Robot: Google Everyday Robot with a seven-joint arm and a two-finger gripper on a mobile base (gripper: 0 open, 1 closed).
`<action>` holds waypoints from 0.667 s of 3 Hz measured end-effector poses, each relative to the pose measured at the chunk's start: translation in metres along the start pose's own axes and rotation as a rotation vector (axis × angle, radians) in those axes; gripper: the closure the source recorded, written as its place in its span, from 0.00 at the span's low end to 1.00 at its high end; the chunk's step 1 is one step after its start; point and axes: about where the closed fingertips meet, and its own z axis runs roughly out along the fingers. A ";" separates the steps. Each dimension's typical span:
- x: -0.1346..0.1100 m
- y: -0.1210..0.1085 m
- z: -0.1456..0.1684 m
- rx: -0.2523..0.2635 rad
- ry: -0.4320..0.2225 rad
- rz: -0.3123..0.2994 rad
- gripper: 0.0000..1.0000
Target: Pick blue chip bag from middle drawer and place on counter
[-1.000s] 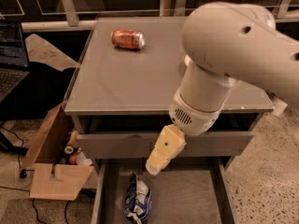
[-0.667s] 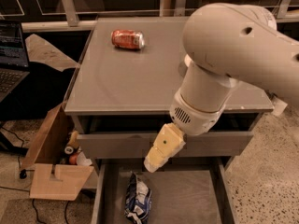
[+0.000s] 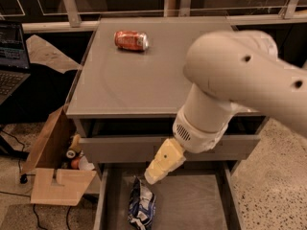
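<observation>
Gripper point(image 3: 151, 177) hangs over the far left part of the open drawer point(image 3: 194, 206), pointing down and to the left at the end of the bulky white arm point(image 3: 230, 95). Its pale tip sits just above the top end of the bag point(image 3: 142, 206) and looks slightly apart from it, though contact cannot be ruled out. Whether the gripper is released or clenched cannot be told from this view.

The bag lies crumpled on the drawer floor, near the left wall, its long side running from far to near. The rest of the drawer floor to its right is smooth grey.

Above the drawer, a shut drawer front point(image 3: 120, 148) runs across the cabinet under the counter point(image 3: 144, 85). A red can point(image 3: 131, 40) lies on its side on the far left part of the counter, well apart from the arm.

Left of the cabinet, an open cardboard box point(image 3: 53, 183) stands on the floor with small items inside, and a laptop point(image 3: 10, 56) shows at the left edge.
</observation>
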 end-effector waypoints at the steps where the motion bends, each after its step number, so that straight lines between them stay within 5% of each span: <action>1: 0.008 -0.003 0.073 -0.005 0.043 0.131 0.00; 2: 0.011 -0.005 0.140 -0.019 0.113 0.212 0.00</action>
